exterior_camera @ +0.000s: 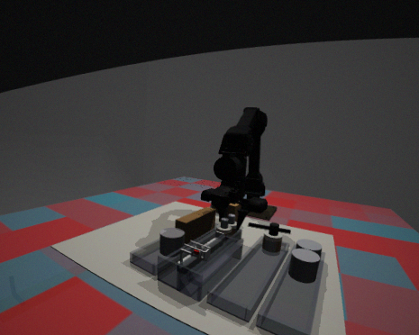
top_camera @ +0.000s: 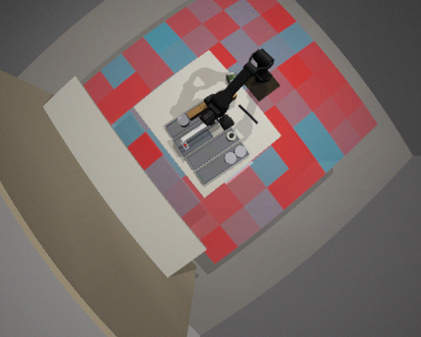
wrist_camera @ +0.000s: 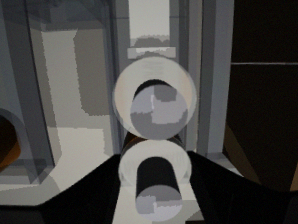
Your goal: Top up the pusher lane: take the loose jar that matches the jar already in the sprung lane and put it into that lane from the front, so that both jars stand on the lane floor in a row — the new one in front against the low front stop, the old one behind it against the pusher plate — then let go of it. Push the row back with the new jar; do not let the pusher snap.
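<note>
In the wrist view two clear jars with dark lids stand in a row in the sprung lane (wrist_camera: 197,75) (exterior_camera: 211,254) (top_camera: 198,137). The near jar (wrist_camera: 154,182) (exterior_camera: 232,219) sits between my fingers at the lane's front end. The far jar (wrist_camera: 154,106) (exterior_camera: 223,222) touches it from behind, and the pale pusher plate (wrist_camera: 151,52) stands right behind that one. My gripper (wrist_camera: 153,159) (exterior_camera: 229,215) (top_camera: 223,121) is shut on the near jar, low over the lane. In the top view the gripper hides both jars.
A dark cylinder (exterior_camera: 171,240) (top_camera: 183,120) and a brown box (exterior_camera: 195,223) (top_camera: 196,110) fill the left lane. A beige jar with a black knob and two dark cylinders (exterior_camera: 305,265) (exterior_camera: 309,247) stand in the right lanes. A black bar (top_camera: 248,114) lies on the mat.
</note>
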Robot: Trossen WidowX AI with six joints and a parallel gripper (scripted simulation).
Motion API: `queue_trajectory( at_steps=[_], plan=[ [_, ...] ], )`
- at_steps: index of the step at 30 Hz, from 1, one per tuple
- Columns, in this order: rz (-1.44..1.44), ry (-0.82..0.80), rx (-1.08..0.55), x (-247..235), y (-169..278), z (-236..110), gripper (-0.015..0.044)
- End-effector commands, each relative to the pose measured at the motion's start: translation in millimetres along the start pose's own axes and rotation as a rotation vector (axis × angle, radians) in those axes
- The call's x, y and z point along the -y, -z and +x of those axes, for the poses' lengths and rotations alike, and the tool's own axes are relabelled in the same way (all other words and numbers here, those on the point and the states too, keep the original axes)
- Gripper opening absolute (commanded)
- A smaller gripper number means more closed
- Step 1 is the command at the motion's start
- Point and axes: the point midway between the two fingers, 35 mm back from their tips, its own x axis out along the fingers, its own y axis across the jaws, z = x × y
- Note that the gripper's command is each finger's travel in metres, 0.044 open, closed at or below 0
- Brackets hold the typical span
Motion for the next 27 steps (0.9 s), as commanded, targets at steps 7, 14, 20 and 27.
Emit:
queue_trajectory(
  at_steps=[7,14,20,27],
  plan=[
    [0.001,0.001,-0.001,-0.1,-0.2,-4.5,0.0299],
    [0.001,0.001,-0.001,-0.2,-0.2,-20.1,0.0299],
    [0.001,0.001,-0.001,-0.4,3.3,-20.5,0.0299],
    [0.001,0.001,-0.003,-1.4,26.9,-22.5,0.0299]
  ],
)
